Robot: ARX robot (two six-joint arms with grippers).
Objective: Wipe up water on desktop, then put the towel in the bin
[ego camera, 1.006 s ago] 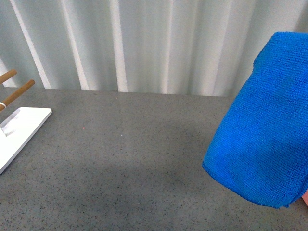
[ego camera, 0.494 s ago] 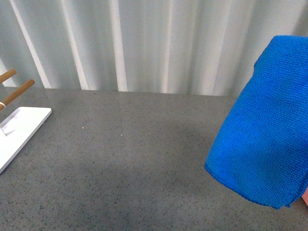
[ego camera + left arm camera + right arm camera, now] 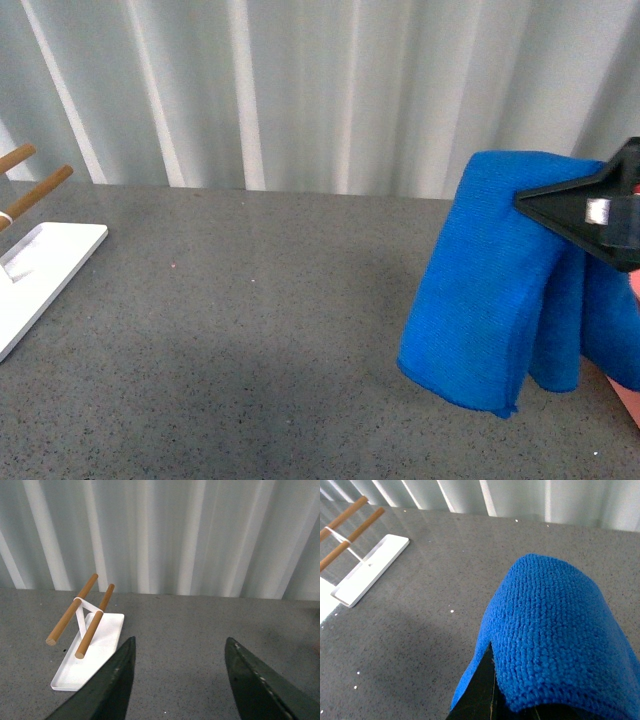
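The right end effector (image 3: 575,205) pinches the towel (image 3: 480,290). The cloth is folded over its black fingers and hangs in two loose lobes, and the right wrist view shows a dark finger tucked under the fold. The towel is held far across the desk (image 3: 250,340) from the tray (image 3: 40,270), on the opposite side of the front view. Its lower hem looks clear of the surface, though the angle makes the gap hard to judge. Gripping at the fold bundles the cloth, probably so that no loose corner trails on the desk while it is carried.

A sliver of salmon pink shows at the frame edge beyond the towel, on the side away from the tray. This is most likely the bin (image 3: 622,392), but too little of it shows to be sure. I see no puddle between tray and towel, only a soft darker patch that reads as shadow. The wiping still seems to lie ahead and the towel is being lowered toward the desk.

The left end effector (image 3: 180,680) hangs spread and empty above the desk, just beside the tray and its two wooden pegs (image 3: 80,612). There it is well out of the towel's path.

The next move brings the cloth down onto the desk, still held, to wipe.
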